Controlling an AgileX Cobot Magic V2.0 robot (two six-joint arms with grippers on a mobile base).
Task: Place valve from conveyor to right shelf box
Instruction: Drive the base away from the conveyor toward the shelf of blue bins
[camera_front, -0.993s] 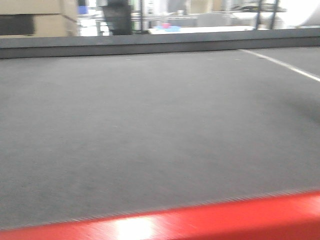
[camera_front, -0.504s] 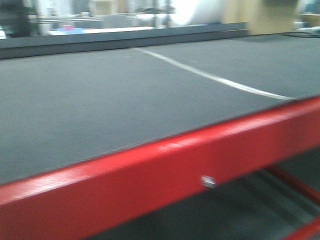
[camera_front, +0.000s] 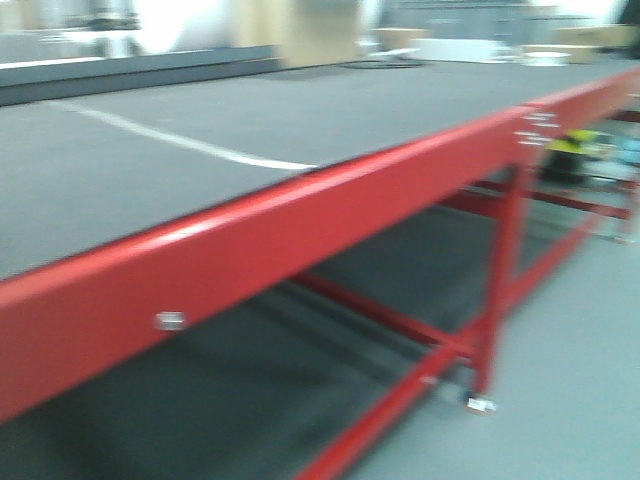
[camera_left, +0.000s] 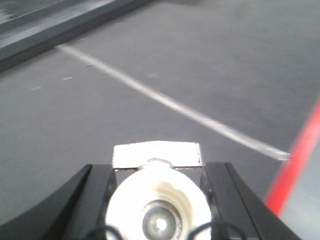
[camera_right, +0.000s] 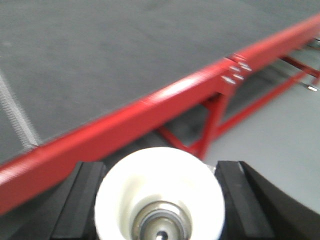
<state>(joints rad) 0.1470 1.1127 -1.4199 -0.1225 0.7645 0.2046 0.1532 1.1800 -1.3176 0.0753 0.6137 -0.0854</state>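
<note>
In the blurred front view, the conveyor (camera_front: 300, 110) fills the picture from 9 to 1 o'clock, and a white seam line (camera_front: 180, 143) crosses its belt at 10 o'clock. Its red side rail (camera_front: 330, 200) runs from 8 to 2 o'clock, and a red leg (camera_front: 500, 270) stands at 4 o'clock on the grey floor (camera_front: 580, 390). In the left wrist view, the left gripper (camera_left: 159, 172) sits at 6 o'clock. Its black fingers (camera_left: 92, 200) are closed on either side of the valve (camera_left: 157, 200), seen end-on by its white cap, with the belt behind it. In the right wrist view, the right gripper (camera_right: 160, 172) at 6 o'clock clasps what looks like a second valve (camera_right: 160, 190), white cap toward the camera, with the red rail behind it from 8 to 2 o'clock.
</note>
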